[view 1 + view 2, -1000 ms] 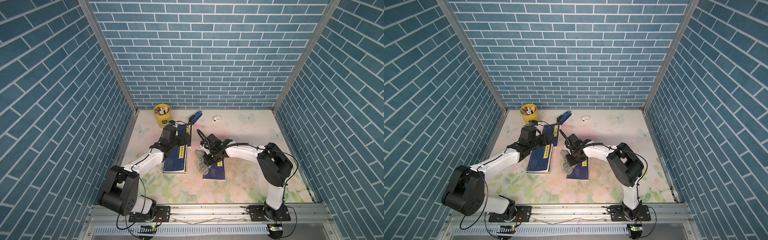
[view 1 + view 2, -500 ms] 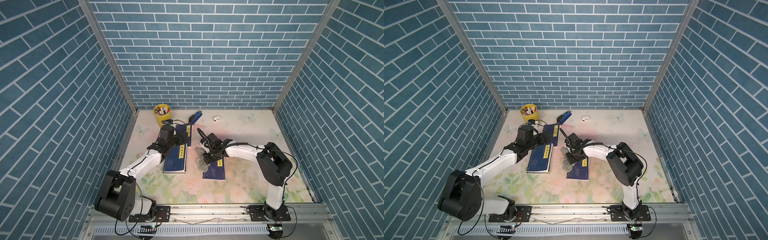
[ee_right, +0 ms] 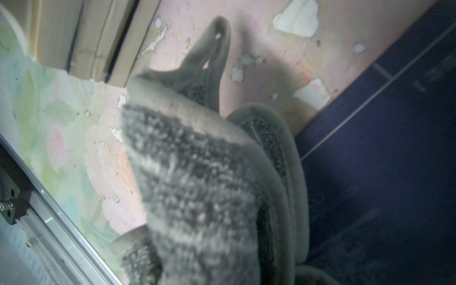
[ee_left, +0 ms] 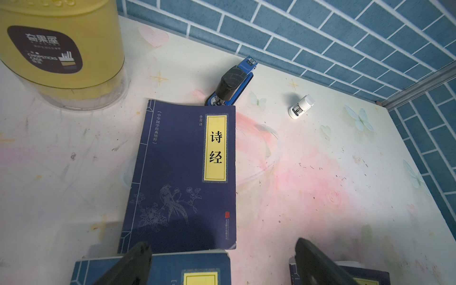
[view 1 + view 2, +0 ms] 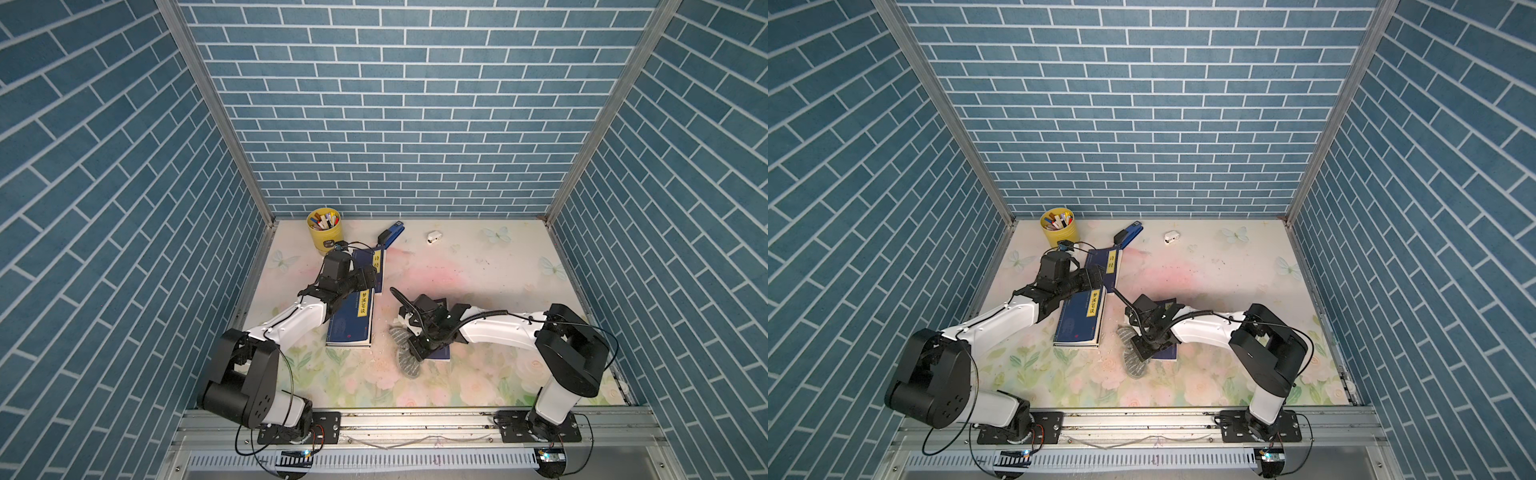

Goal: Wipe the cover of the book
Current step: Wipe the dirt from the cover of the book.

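Floral tabletop (image 5: 478, 266), blue-brick walls (image 5: 395, 124). Grey cloth (image 5: 404, 358) is clamped in the right gripper (image 5: 420, 352), mostly off the edge of the dark blue book (image 5: 441, 354) beneath that arm. Left gripper (image 5: 369, 277) is held apart, empty. Cloth should be pressed flat and drawn across the cover.

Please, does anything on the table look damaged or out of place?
Yes: white flakes and patches lie scattered on the floral table cover beside the grey cloth and the dark blue book; the printed surface looks chipped or peeled there.
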`<state>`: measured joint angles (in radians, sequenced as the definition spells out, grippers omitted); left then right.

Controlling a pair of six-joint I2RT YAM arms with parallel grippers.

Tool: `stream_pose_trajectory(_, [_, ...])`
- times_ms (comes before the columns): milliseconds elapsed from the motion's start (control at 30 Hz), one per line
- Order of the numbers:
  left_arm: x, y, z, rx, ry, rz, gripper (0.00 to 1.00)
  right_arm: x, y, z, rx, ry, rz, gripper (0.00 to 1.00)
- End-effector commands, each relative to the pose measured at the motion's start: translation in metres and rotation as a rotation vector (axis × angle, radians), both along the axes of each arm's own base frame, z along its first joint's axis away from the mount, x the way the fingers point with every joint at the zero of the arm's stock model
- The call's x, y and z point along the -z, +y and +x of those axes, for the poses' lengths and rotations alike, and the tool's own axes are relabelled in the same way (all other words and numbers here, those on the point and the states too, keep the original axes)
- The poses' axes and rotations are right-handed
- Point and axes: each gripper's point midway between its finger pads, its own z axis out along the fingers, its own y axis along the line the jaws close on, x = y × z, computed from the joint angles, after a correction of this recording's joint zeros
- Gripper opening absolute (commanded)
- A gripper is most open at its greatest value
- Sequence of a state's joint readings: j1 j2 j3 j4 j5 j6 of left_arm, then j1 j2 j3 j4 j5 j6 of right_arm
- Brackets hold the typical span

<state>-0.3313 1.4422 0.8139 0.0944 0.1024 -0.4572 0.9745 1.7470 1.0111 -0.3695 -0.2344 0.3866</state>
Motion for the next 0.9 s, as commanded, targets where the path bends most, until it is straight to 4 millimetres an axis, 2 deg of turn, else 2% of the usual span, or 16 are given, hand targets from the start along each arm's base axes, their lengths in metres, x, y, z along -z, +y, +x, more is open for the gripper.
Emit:
stream_pose_trajectory(0, [-0.01,0.0,0.002,0.004,-0.023,-0.013,0.96,0.046,-0.053,0.028,0.111,0.036,-0.214,0.0])
stream_pose_trajectory(167, [-0.012,0.001,-0.001,0.003,-0.031,-0.014,0.96,0.044,-0.046,0.086,0.155,-0.004,-0.189,0.0])
stream_pose_trajectory(267, [-0.01,0.002,-0.002,0.005,-0.026,-0.014,0.96,0.042,-0.034,0.102,0.142,-0.021,-0.183,0.0])
stream_pose_trajectory(500, [-0.006,0.003,-0.006,0.0,-0.029,-0.023,0.96,0.041,-0.031,0.1,0.124,-0.016,-0.17,0.0])
stream_pose_trajectory(633, [-0.001,0.001,-0.003,0.004,-0.02,-0.024,0.96,0.035,-0.019,0.099,0.123,-0.035,-0.118,0.0])
stream_pose_trajectory(867, [0.002,0.001,-0.003,0.01,-0.015,-0.018,0.96,0.04,-0.005,0.092,0.09,-0.026,-0.119,0.0])
